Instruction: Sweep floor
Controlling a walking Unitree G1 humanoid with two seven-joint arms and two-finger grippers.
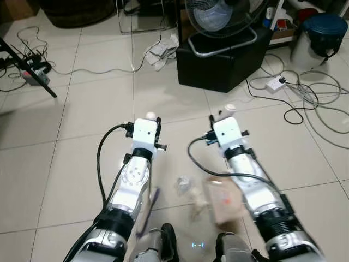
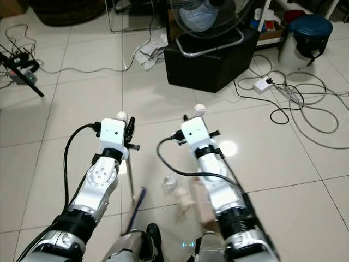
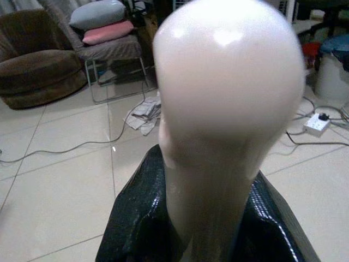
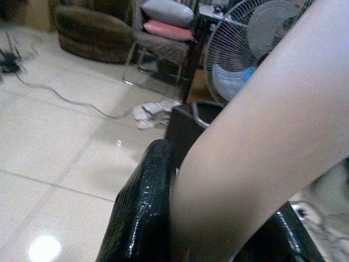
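Near the robot's feet, crumpled litter point(image 1: 185, 184) lay unswept on the tiles, beside a dustpan point(image 1: 223, 204). The left gripper point(image 3: 210, 240) clamped the broom handle point(image 3: 229, 109), the right gripper point(image 4: 218, 234) the dustpan handle point(image 4: 262, 136). Farther off, rags point(image 1: 161, 52) remained beside the fan point(image 1: 223, 16).

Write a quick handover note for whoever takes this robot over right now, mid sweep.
Left gripper: shut on the broom handle.
Right gripper: shut on the dustpan handle.
Litter: crumpled scraps on the floor between the arms, by the dustpan.
Done: both tools in hand.
Left: sweep the scraps into the pan. Mind the cables and fan ahead.
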